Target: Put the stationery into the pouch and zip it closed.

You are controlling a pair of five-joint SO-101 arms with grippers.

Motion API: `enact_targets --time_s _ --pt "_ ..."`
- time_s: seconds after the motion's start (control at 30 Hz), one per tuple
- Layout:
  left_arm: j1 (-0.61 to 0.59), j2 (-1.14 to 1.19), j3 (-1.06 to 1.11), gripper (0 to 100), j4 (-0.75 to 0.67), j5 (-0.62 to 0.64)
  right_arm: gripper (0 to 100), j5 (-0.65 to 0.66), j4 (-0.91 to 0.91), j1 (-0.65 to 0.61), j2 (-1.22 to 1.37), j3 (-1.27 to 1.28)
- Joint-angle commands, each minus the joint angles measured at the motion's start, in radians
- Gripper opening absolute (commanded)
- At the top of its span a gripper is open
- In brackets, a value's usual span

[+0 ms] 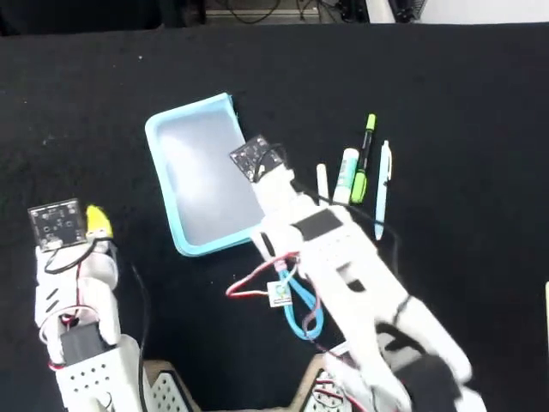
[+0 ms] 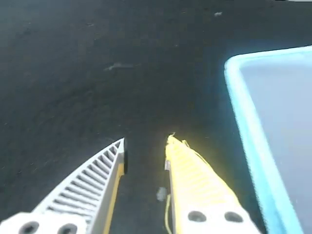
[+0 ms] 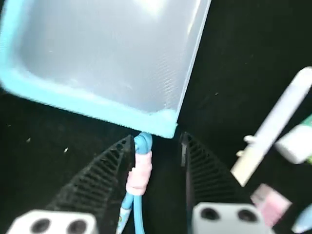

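Right gripper [image 3: 156, 141] is spread open at the near right corner of the pouch [image 1: 197, 172], jaws either side of a blue cord with a pink sleeve [image 3: 139, 170] that meets that corner. My read: it's lined up on the zip end, either to pin the corner or take the pull. I can't confirm the cord is the pull and not loose arm wiring. Left gripper [image 2: 145, 146] is also open with nothing between the fingers, over bare table [image 1: 429, 86] left of the pouch and not touching it. It's probably placed there to steady the pouch from that side. The pouch lies flat, left of centre, translucent face up, and looks empty. Right of it, near but apart, in a row: short white stick [image 1: 322, 182], glue stick [image 1: 347, 176], green highlighter [image 1: 364, 163], pen [image 1: 382, 184]. All are on the table and none is in, so I'd say loading hasn't started. Unknowns: can't tell if the mouth is unzipped. From above, the right arm and its camera board cover the pouch's near right corner and the jaws. The white stick is too small to identify. The right wrist view cuts the items off at its edge.
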Motion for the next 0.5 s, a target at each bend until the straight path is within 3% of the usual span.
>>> enact_targets --time_s 0.0,0.37,0.47 --pt "0.104 -0.002 -0.110 14 0.026 -0.003 15.8 -0.058 -0.064 -0.015 0.168 -0.039" --pt "0.263 0.017 -0.104 14 0.035 0.002 15.4 -0.060 -0.057 -0.014 0.335 -0.107" --pt "0.265 0.103 -0.120 14 0.009 0.002 4.8 -0.058 -0.057 -0.002 0.334 -0.107"
